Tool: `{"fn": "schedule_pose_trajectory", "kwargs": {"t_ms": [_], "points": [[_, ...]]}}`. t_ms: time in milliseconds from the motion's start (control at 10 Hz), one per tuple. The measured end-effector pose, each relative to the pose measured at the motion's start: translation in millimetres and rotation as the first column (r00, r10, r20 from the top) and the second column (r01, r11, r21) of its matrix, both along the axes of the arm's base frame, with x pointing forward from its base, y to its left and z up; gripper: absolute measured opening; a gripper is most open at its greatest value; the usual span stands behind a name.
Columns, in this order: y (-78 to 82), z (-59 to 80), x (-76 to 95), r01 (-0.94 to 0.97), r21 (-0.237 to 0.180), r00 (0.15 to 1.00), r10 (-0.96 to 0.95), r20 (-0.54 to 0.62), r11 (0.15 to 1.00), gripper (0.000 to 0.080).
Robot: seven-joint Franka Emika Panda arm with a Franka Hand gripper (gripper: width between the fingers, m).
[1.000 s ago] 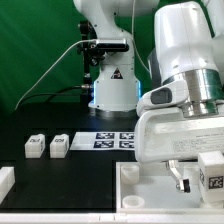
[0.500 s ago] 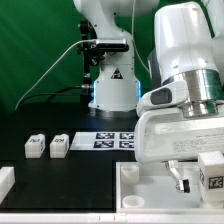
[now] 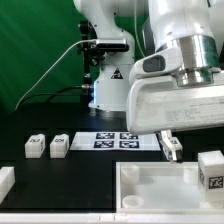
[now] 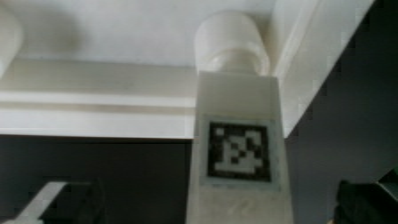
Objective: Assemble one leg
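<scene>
A white leg (image 3: 210, 172) with a black-and-white tag stands upright at the right end of the large white tray (image 3: 150, 192). My gripper (image 3: 170, 147) hangs above the tray, up over that leg, clear of it. In the wrist view the same leg (image 4: 237, 130) runs down the middle, its far end set at the round socket in the tray's corner. My gripper (image 4: 214, 205) is open; its dark fingers (image 4: 54, 205) sit wide apart, with gaps on both sides of the leg.
Two more small white legs (image 3: 35, 147) (image 3: 59, 146) stand on the black table at the exterior view's left. The marker board (image 3: 115, 140) lies behind the tray. A white part (image 3: 5, 182) sits at the left edge. The arm's base (image 3: 108, 70) stands behind.
My gripper has risen, away from the tagged leg it was down around. The leg now stands alone on the tray.
</scene>
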State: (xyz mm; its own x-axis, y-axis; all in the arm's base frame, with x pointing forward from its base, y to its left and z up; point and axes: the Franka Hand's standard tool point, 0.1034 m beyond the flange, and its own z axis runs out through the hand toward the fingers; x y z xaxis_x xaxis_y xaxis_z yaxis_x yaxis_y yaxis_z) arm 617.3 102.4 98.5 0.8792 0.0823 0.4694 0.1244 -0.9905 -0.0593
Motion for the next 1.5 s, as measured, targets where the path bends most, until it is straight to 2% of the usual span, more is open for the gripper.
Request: {"fn": "schedule_pose_trajectory", "kwargs": {"t_ms": [100,300,400,700,900,1000,1100,1200,1300,1500], "points": [[-0.7,7.4,4.5,0.003,0.008,1.000,-0.003,-0.026,1.000,0.0648],[9.9,8.3,6.7,-0.013,0.046,0.963,0.025,-0.270,0.999,0.0648],[9.8,8.8,10.6,-0.025,0.052,0.933,0.042,-0.359,0.998,0.0648],[13.7,-8.7,8.5,-0.046,0.056,0.818,0.070,-0.571,0.997,0.0648],[12.2,-20.5,6.8,-0.041,0.052,0.821,0.064,-0.567,0.998,0.0648],[12.2,-20.4,7.0,-0.041,0.053,0.821,0.064,-0.567,0.998,0.0528],[12.1,-20.5,7.0,-0.041,0.053,0.821,0.063,-0.567,0.998,0.0528],[12.1,-20.7,6.9,-0.041,0.053,0.821,0.063,-0.567,0.998,0.0388],[11.0,-20.7,7.2,-0.040,0.051,0.822,0.062,-0.567,0.998,0.0293],[10.8,-20.9,7.1,-0.035,0.051,0.821,0.058,-0.568,0.998,0.0294]]}}
